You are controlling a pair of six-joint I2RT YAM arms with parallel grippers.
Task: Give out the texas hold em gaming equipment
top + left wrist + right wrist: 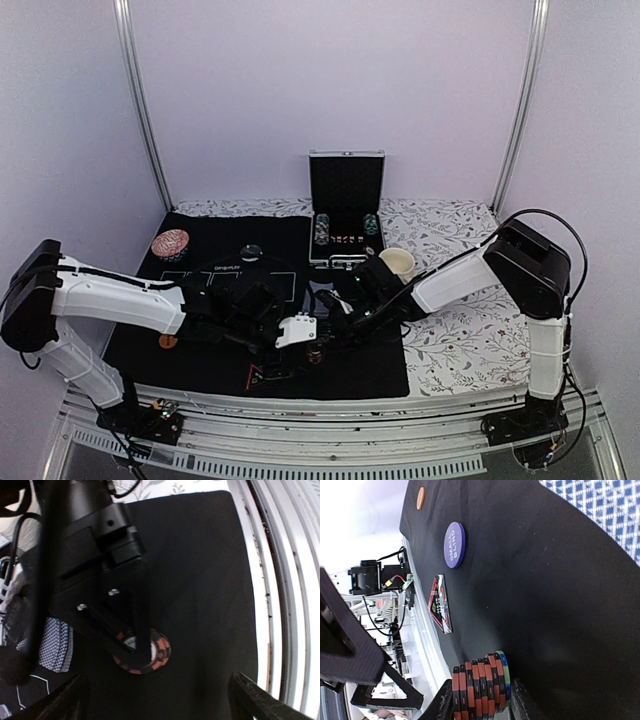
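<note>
A stack of red-and-black poker chips [480, 690] with one green-and-blue chip at its end sits between my right gripper's [481, 702] jaws, which are closed against both ends of it, just over the black mat [545, 605]. From above in the left wrist view, the same stack [159, 652] lies under the right gripper's black fingers [132, 625]. My left gripper [165, 700] is open and empty, hovering beside the stack. The two grippers meet near the mat's front centre [315, 335]. A purple "small blind" button [454, 545] and an orange button [421, 498] lie on the mat. Blue-patterned cards [55, 645] lie behind the grippers.
An open black case [346, 210] with chips stands at the back centre. A cream mug [398, 263] stands beside it on the flowered cloth. A red-and-white bowl is at the mat's far left. A red-and-black card [440, 605] lies near the front edge.
</note>
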